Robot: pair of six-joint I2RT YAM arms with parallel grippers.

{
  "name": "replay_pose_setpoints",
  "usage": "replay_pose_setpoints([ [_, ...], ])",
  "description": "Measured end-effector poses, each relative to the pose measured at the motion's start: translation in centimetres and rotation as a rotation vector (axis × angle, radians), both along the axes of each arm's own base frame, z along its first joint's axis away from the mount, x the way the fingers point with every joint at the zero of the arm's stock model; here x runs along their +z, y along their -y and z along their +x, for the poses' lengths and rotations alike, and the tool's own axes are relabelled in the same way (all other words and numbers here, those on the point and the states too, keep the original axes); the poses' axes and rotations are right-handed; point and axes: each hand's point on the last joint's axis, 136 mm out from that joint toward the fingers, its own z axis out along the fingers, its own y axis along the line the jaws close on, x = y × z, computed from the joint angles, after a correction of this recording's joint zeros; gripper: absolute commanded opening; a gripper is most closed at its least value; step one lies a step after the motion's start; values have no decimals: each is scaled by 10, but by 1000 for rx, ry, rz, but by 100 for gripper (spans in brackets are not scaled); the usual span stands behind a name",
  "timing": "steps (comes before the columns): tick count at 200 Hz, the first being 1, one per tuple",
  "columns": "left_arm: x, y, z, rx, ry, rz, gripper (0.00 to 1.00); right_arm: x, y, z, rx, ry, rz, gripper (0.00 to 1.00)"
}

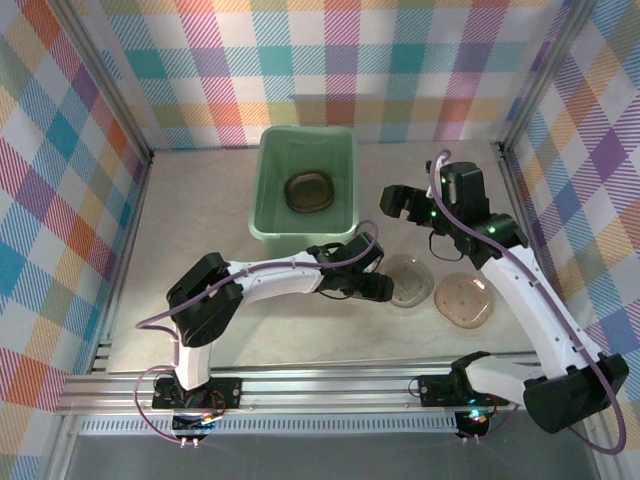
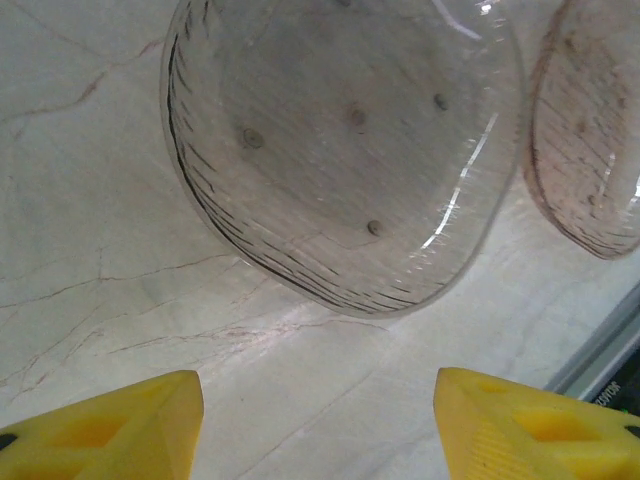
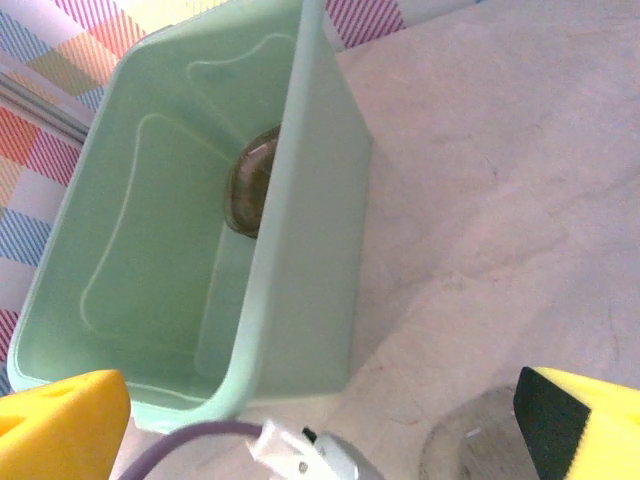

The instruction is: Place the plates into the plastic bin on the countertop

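Note:
The mint-green plastic bin [image 1: 270, 200] stands at the back of the marble countertop [image 1: 200, 250] with a stack of dark plates [image 1: 308, 190] on its floor. Two smoky translucent plates lie on the counter in front of it, one [image 1: 410, 281] beside the other [image 1: 466, 299]. My left gripper [image 1: 383, 289] sits low at the left rim of the nearer plate [image 2: 340, 150], open, with bare counter between its yellow fingers [image 2: 130, 425]. My right gripper [image 1: 392, 203] hovers open just right of the bin [image 3: 310, 260], with nothing in it.
Plaid walls close the counter at the back and both sides. A metal rail [image 1: 320, 385] runs along the near edge. The second plate [image 2: 590, 130] lies close to the right of the first. A purple cable [image 3: 190, 440] crosses the right wrist view.

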Motion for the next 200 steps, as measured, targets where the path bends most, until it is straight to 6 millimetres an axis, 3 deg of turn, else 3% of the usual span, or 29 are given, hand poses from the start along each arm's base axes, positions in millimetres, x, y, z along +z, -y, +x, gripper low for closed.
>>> replay_pose_setpoints([
  [34, -18, 1, 2, 48, -61, 53, 63, 0, 9, -14, -18, 14, 8, 99],
  [61, -22, 10, 9, 73, -74, 68, 63, -11, 14, -20, -33, -7, 13, 99],
  [110, -26, 21, 21, 112, -82, 96, 62, -21, 18, -20, -45, -31, 7, 99],
  [200, -44, 18, 29, 147, -95, 189, 57, -27, 29, -16, -79, -44, 8, 99],
])
